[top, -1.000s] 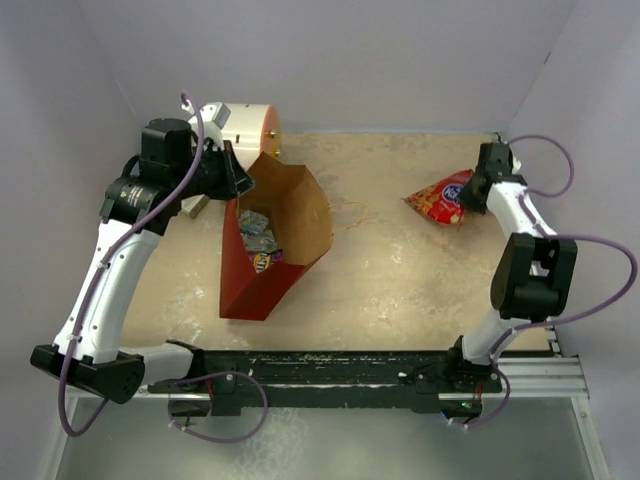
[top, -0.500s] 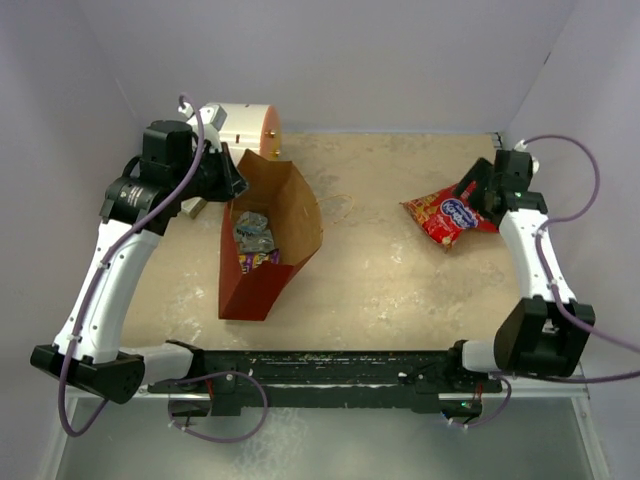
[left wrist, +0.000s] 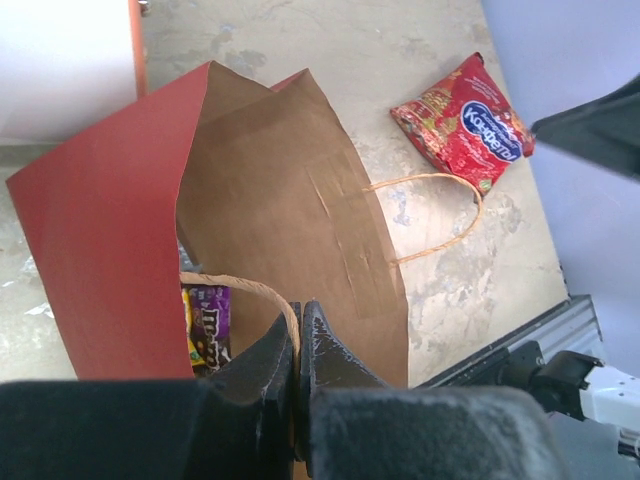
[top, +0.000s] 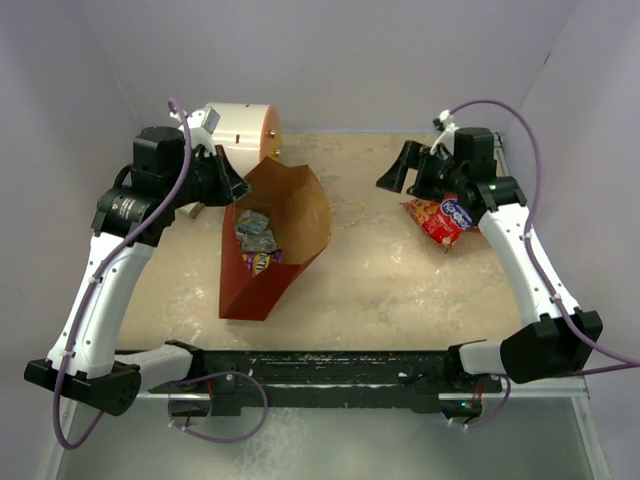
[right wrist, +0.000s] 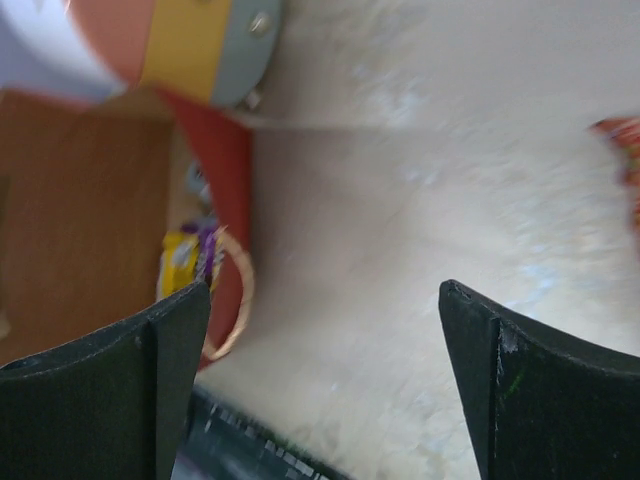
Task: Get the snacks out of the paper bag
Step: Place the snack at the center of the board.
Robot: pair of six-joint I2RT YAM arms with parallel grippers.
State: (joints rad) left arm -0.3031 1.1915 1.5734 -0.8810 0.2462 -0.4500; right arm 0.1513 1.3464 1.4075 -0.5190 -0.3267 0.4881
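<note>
Red outside and brown kraft inside, the paper bag (top: 295, 205) stands upright on the left half of the surface (top: 380, 270), its mouth facing up. The left claw (top: 235, 185) is pinched shut on the bag at its far-left rim, where a cord handle (left wrist: 240, 287) runs in between the fingers. Just beyond stands a white-and-orange cylinder (top: 245, 128). Inside the bag lie a silver-grey packet (top: 252, 228) and, nearer, a yellow-purple packet (top: 260, 260) (any others cannot be made out). The bag's other handle (top: 350, 215) sticks out to the right. Further right, the right claw (top: 405, 172) hangs spread wide and holds nothing. Just right of it, the red snack bag (top: 445, 218) with the blue oval logo lies flat on the surface.
</note>
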